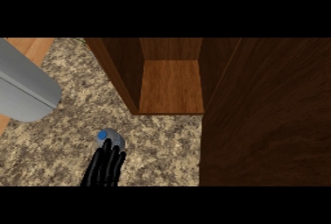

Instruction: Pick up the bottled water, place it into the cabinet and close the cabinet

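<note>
Gripping: the black hand point(103, 166) at the lower middle of the frame has its fingers stretched out, not gripping, against the bottled water point(111, 138), which shows just above the fingertips.
Which hand: it enters left of centre from the lower edge, so it reads as the left hand, though no forearm shows to settle it; no second hand is seen.
Bottled water: small grey body with a blue cap, seen from above at lower centre, over the speckled counter point(58, 144); whether it is lifted or standing cannot be told.
Why there: judged from the task, the fingers reach for the bottle from below in the frame so it can be carried up toward the opening.
Cabinet: the open cabinet point(171, 85) sits at upper centre, its brown shelf bare and facing the bottle.
Door: the cabinet door point(265, 113) fills the right side of the frame, swung open.
In the way: the lower shelf lip lies between bottle and interior; the door edge stands close on the right.
Other: a grey rounded object point(26, 87) at upper left, well apart.
</note>
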Controlling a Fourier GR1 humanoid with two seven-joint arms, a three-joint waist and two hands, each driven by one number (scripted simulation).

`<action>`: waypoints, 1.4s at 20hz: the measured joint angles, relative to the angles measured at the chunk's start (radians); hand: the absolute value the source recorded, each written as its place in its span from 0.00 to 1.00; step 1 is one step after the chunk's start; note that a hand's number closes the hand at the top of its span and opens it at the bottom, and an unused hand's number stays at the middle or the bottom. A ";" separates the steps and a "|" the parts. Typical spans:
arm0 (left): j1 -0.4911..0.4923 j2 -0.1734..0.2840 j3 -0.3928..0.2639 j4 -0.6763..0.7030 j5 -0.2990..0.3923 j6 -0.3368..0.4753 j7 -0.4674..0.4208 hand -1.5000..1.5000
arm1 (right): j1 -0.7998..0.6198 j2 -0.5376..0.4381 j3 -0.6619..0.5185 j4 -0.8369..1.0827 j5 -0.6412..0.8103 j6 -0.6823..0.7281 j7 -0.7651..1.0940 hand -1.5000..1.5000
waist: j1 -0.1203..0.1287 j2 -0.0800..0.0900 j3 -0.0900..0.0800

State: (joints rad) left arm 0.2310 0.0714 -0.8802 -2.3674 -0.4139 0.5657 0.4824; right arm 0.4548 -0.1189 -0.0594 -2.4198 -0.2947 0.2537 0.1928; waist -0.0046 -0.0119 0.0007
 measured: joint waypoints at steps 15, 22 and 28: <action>0.128 0.148 0.158 0.031 0.104 0.064 -0.165 0.00 | 0.063 -0.005 -0.052 0.007 -0.039 0.060 -0.047 0.00 | -0.010 0.006 -0.002; 0.097 0.190 0.316 0.141 0.265 0.006 -0.264 0.00 | 0.089 -0.008 -0.054 0.010 -0.059 0.083 -0.067 0.00 | -0.019 0.008 -0.004; 0.062 0.200 0.441 0.308 0.406 -0.070 -0.411 0.00 | 0.104 -0.020 -0.088 0.016 -0.078 0.100 -0.088 0.00 | -0.022 0.009 -0.004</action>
State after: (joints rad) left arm 0.2930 0.2712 -0.4388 -2.0591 -0.0077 0.4954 0.0715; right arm 0.5591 -0.1387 -0.1476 -2.4040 -0.3732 0.3541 0.1046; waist -0.0262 -0.0029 -0.0032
